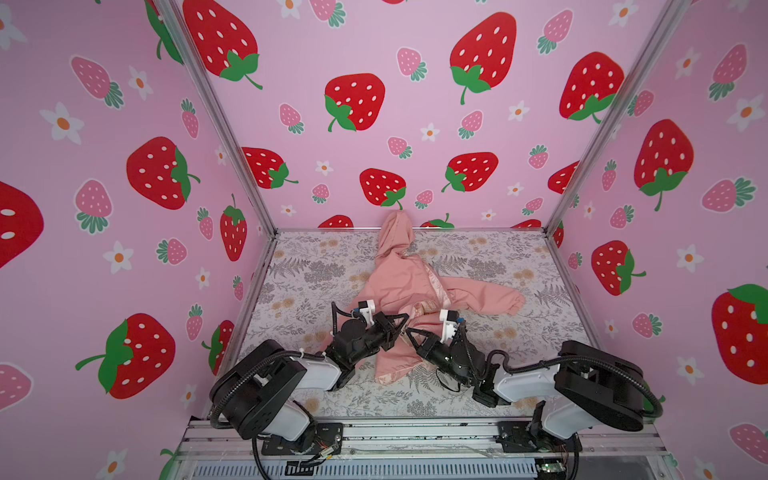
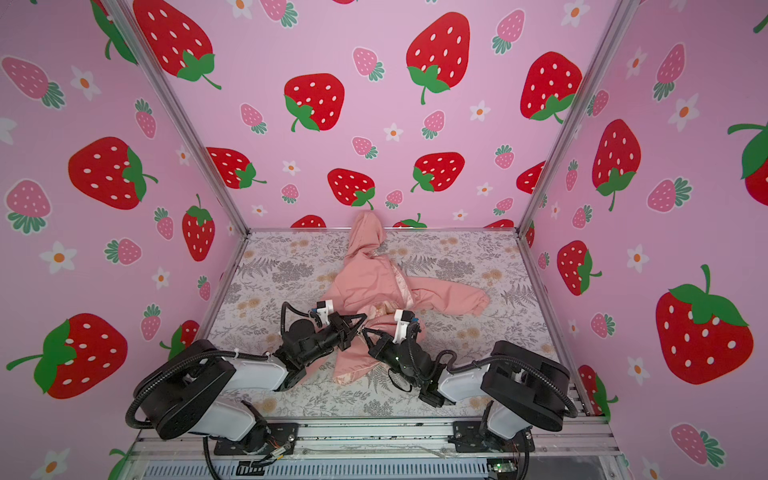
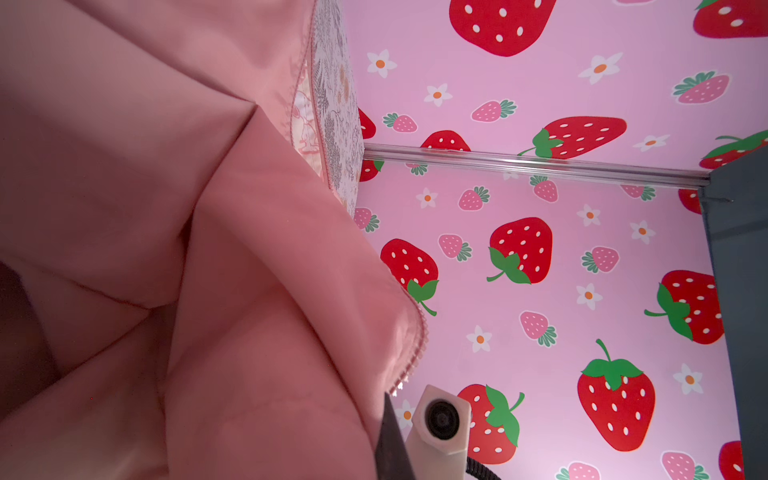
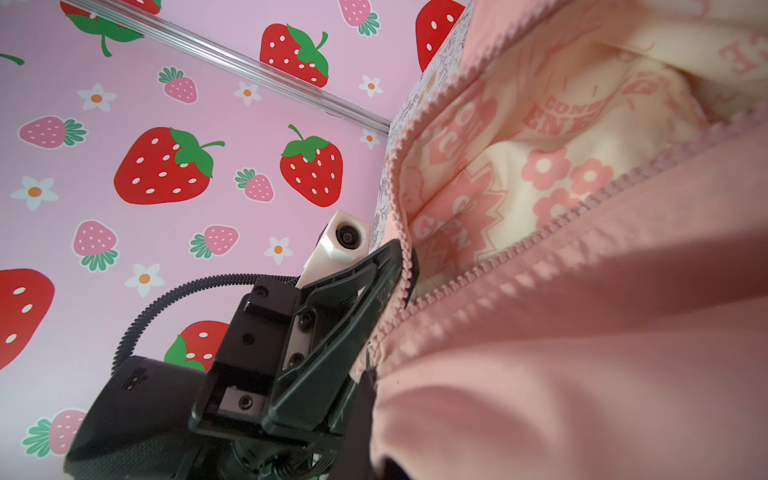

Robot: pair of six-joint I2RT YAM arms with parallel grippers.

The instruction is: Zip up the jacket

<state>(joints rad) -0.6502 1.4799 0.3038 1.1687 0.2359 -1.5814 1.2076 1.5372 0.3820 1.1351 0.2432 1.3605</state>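
Your left fingers (image 4: 390,266) are pinched tight on the jacket (image 1: 399,282), clamping one toothed zipper edge (image 4: 469,79) low on the front; your right fingers (image 1: 413,333) sit almost tip to tip with them, closed on the facing front edge; above both grips the front gapes, showing cream lining (image 4: 519,166) printed in pink; the jacket lies in the middle of the bench (image 1: 316,257), hood (image 1: 395,232) propped against the back strawberry wall (image 1: 374,104), one sleeve (image 1: 490,297) flung out to the right.
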